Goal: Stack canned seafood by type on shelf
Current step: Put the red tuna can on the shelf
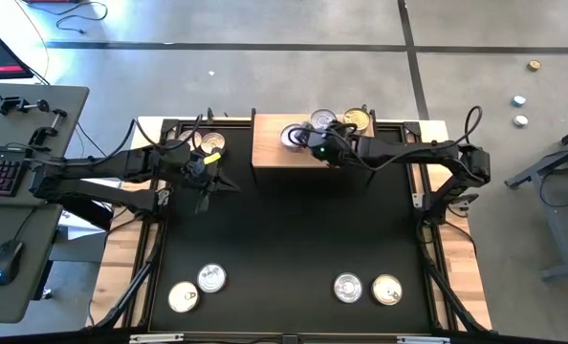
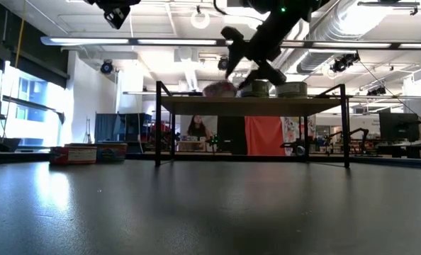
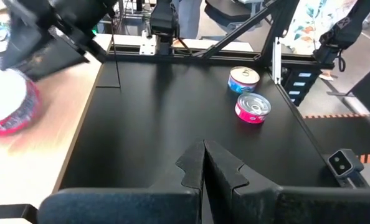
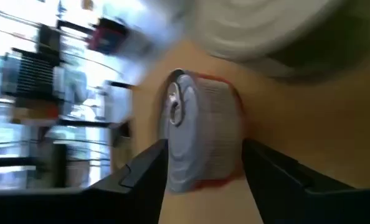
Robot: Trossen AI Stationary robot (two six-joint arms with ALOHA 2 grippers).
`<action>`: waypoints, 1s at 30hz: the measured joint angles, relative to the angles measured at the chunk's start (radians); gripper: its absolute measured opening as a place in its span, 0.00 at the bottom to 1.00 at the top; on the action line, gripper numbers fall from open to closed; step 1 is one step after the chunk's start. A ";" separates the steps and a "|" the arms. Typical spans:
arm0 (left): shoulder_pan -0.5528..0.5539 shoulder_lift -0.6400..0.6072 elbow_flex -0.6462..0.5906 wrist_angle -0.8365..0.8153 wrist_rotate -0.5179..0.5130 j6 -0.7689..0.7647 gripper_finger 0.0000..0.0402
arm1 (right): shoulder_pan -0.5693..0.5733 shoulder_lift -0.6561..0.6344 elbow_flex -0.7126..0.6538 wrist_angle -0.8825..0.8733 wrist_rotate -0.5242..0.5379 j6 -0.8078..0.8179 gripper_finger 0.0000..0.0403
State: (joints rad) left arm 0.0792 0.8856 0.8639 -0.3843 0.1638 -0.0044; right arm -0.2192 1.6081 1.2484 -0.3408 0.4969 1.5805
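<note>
A red-sided tin (image 4: 203, 134) with a silver pull-tab lid sits on the wooden shelf (image 1: 270, 151) at the back of the table (image 1: 284, 229), at the left of a row with a silver-lidded tin (image 1: 323, 119) and a gold-lidded tin (image 1: 357, 119). The right end effector (image 1: 308, 141) is over the shelf at this tin, its fingers (image 4: 144, 168) parted on either side of the can with a slim gap showing, not gripping it. Two other tins lie just left of the shelf. Four more tins rest along the table's front edge: one pair (image 1: 197, 288) at left, one pair (image 1: 367, 289) at right. The left end effector (image 1: 206, 182) hangs over the table left of the shelf, fingers pressed together, holding nothing.
</note>
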 joint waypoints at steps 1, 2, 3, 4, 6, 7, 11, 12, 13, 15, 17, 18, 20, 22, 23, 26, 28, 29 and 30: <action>0.000 0.000 0.000 0.000 0.000 0.010 0.00 | 0.000 0.000 0.000 -0.038 -0.006 0.021 0.48; 0.000 0.000 0.000 0.000 -0.001 0.017 0.00 | 0.001 0.000 0.000 -0.072 -0.009 0.038 0.49; 0.000 0.000 0.000 0.000 -0.005 0.023 0.00 | 0.001 0.000 0.000 -0.092 -0.009 0.050 0.49; 0.000 0.000 0.000 0.000 -0.014 0.025 0.00 | 0.001 0.000 0.000 -0.097 -0.008 0.060 0.49; 0.000 0.000 0.000 -0.001 -0.024 0.025 0.00 | 0.001 -0.005 0.000 -0.087 -0.005 0.052 0.49; 0.000 0.000 0.000 -0.002 -0.025 0.026 0.00 | 0.004 -0.010 0.000 -0.073 -0.005 0.029 0.49; 0.000 0.000 0.000 -0.020 -0.025 0.025 0.00 | 0.042 -0.042 0.001 -0.040 -0.003 -0.087 0.48; 0.000 0.000 0.000 -0.026 -0.025 0.025 0.00 | 0.053 -0.047 0.001 -0.042 -0.004 -0.102 0.46; 0.000 0.000 0.000 -0.031 -0.025 0.025 0.00 | 0.064 -0.047 0.001 -0.045 -0.006 -0.114 0.42; 0.000 0.000 0.000 -0.033 -0.025 0.025 0.00 | 0.080 -0.044 0.001 -0.076 -0.017 -0.115 0.30; 0.000 0.000 0.000 -0.032 -0.026 0.033 0.00 | 0.087 -0.033 0.001 -0.096 -0.020 -0.115 0.12; 0.000 0.000 0.000 -0.032 -0.026 0.034 0.00 | 0.087 -0.026 0.001 -0.095 -0.020 -0.119 0.06; 0.000 0.000 0.000 -0.030 -0.026 0.034 0.00 | 0.078 -0.007 0.001 -0.084 -0.032 -0.118 0.04; 0.000 0.000 0.000 -0.029 -0.028 0.035 0.00 | 0.063 0.013 0.001 -0.060 -0.036 -0.122 0.02; 0.000 0.000 0.000 -0.029 -0.028 0.035 0.00 | 0.059 0.026 0.001 -0.046 -0.035 -0.124 0.01; 0.001 0.000 0.000 -0.029 -0.034 0.035 0.00 | 0.048 0.057 0.001 -0.005 -0.034 -0.140 0.01; 0.001 0.000 0.000 -0.030 -0.037 0.025 0.00 | 0.047 0.058 0.001 -0.001 -0.034 -0.150 0.00; 0.001 0.000 0.000 -0.029 -0.040 0.018 0.00 | 0.046 0.056 0.001 -0.005 -0.033 -0.151 0.00; 0.001 0.000 0.000 -0.029 -0.041 0.014 0.00 | 0.043 0.055 0.001 -0.018 -0.031 -0.150 0.00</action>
State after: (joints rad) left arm 0.0803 0.8856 0.8639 -0.4134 0.1233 0.0093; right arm -0.1758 1.6630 1.2495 -0.3593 0.4661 1.4307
